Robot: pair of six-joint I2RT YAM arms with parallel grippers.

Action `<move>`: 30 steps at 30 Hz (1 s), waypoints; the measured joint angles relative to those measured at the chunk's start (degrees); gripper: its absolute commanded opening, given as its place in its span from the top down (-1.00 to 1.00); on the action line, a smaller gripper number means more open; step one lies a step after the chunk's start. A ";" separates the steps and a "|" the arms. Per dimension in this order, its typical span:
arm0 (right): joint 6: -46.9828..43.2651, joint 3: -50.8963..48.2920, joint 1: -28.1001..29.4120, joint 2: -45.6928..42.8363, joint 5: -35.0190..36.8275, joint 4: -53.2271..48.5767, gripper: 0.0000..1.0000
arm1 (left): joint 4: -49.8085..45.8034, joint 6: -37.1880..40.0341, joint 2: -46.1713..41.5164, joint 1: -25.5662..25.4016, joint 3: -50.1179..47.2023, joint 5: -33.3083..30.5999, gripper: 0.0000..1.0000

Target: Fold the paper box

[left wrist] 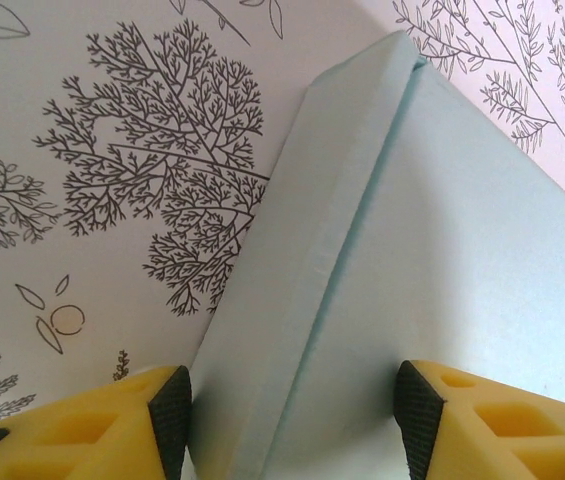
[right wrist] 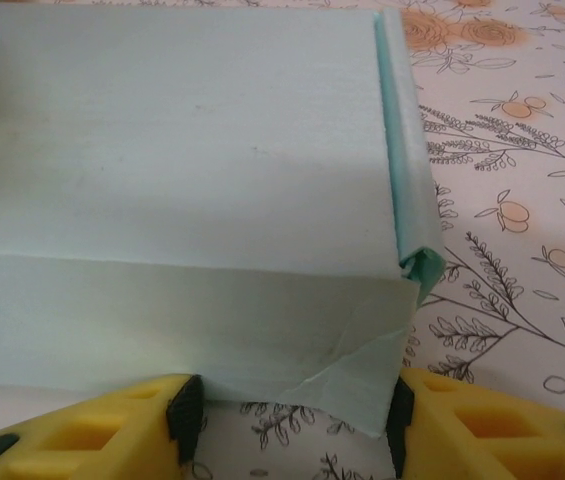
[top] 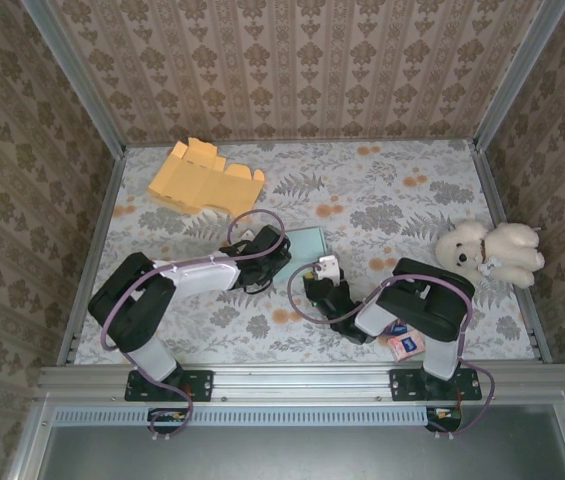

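Paper box (top: 307, 245), pale blue, one in number, lies flat near the middle of the flowered worktop (top: 392, 190), between the two claws.

From above, one orange cardboard cutout (top: 202, 177) lies unfolded at 11 o'clock, one cream teddy bear (top: 490, 250) at 3 o'clock, and some small pink-and-blue cards (top: 406, 346) at 5 o'clock. The right arm partly covers the cards, so I cannot count them.

The left wrist camera adds a raised fold along the box's edge. The left claw (left wrist: 294, 412) has its jaws parted over that edge, and the box runs on past one pad (left wrist: 417, 415).

The right wrist camera adds a crumpled corner (right wrist: 420, 268) and a creased flap. The right claw (right wrist: 292, 418) also stands parted, pinching nothing.

Both close views cut the box off at the frame edges.
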 measured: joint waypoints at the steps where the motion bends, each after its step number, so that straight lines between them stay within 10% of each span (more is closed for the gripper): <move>1: 0.09 0.46 -0.28 0.09 -0.02 -0.55 -0.09 | 0.13 0.02 0.04 0.00 0.04 -0.15 -0.15; 16: 1.33 4.02 -4.02 1.90 -4.46 -0.66 -0.17 | 1.07 0.59 1.11 0.00 0.72 -1.05 -0.16; 30: 9.55 2.84 -14.62 -8.46 -28.59 -11.47 -0.13 | -6.58 3.39 -3.13 -1.79 0.57 2.03 -0.35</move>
